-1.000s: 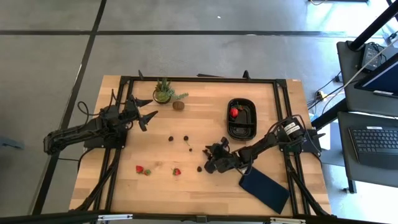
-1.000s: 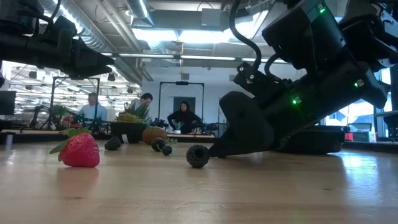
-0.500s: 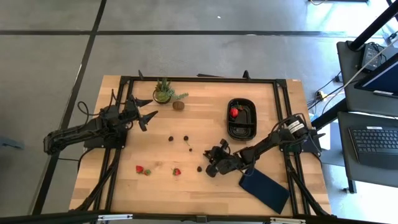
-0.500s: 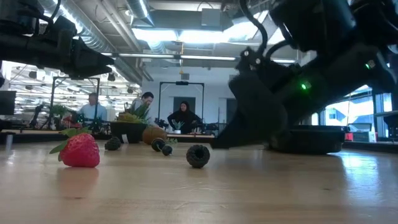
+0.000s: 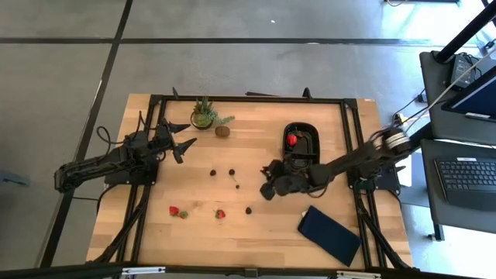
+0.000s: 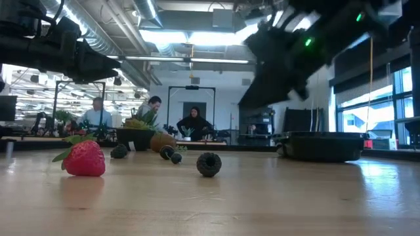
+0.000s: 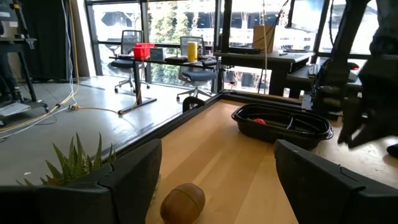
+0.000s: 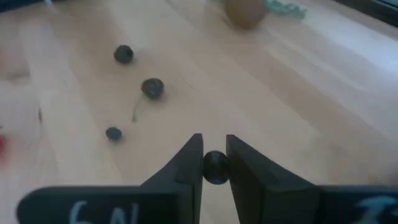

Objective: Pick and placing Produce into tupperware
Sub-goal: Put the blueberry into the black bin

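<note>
Dark berry now clamped in right gripper, lifted toward tupperware at centre right; left gripper spread apart, upper left; berry hidden from above.

Bare wood lies between the berries and the tupperware; nothing stands there.

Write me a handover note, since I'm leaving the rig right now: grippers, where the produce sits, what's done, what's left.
Right gripper: jaws shut on a dark berry, raised above the table just short of the tupperware.
Left gripper: jaws open, empty, waiting on the left side near the potted plant.
Done: one strawberry lies in the tupperware.
Left on the table: brown round fruit by the plant, four dark berries mid-table, three strawberries toward the near edge.
Next, probably: drop the held berry in the tupperware, then fetch the rest.
</note>
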`<state>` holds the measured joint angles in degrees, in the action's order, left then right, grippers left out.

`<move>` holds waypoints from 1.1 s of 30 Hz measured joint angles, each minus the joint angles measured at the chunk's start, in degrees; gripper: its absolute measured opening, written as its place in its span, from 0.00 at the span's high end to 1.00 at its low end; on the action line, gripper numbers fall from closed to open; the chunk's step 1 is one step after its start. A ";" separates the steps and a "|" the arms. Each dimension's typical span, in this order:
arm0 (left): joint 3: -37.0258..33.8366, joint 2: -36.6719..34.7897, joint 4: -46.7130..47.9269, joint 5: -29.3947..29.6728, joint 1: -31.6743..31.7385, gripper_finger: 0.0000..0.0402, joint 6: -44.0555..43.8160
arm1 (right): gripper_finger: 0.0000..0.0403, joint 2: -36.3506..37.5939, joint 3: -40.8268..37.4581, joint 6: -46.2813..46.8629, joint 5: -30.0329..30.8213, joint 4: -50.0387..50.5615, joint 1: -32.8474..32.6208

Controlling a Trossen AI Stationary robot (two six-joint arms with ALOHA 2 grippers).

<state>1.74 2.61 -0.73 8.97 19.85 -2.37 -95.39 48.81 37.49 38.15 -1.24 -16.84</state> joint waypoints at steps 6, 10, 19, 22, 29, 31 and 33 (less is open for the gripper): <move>0.00 -0.02 0.00 0.00 0.00 0.25 0.00 | 0.84 13.46 0.01 8.52 -0.99 24.02 3.61; 0.00 -0.01 -0.01 0.13 -0.01 0.25 0.00 | 0.84 19.19 0.01 11.52 -2.77 33.85 7.62; 0.00 -0.02 -0.24 0.88 -0.01 0.25 0.00 | 0.84 20.46 -0.51 4.67 -5.12 39.00 18.45; 0.00 -0.01 -0.24 0.88 -0.01 0.25 0.00 | 0.84 19.58 -2.43 3.92 -9.09 38.29 21.81; 0.00 0.00 -0.22 0.88 -0.02 0.25 0.00 | 0.84 19.26 -10.58 3.43 -15.34 31.95 26.81; 0.00 -0.01 -0.22 0.88 -0.01 0.25 0.00 | 0.82 19.28 -11.91 3.81 -15.44 30.24 27.49; 0.00 -0.01 -0.22 0.88 -0.01 0.25 -0.02 | 0.81 19.32 -12.73 3.81 -15.45 29.12 27.73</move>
<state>1.74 2.60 -0.95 9.85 19.84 -2.39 -76.07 36.08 41.30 22.70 27.88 10.89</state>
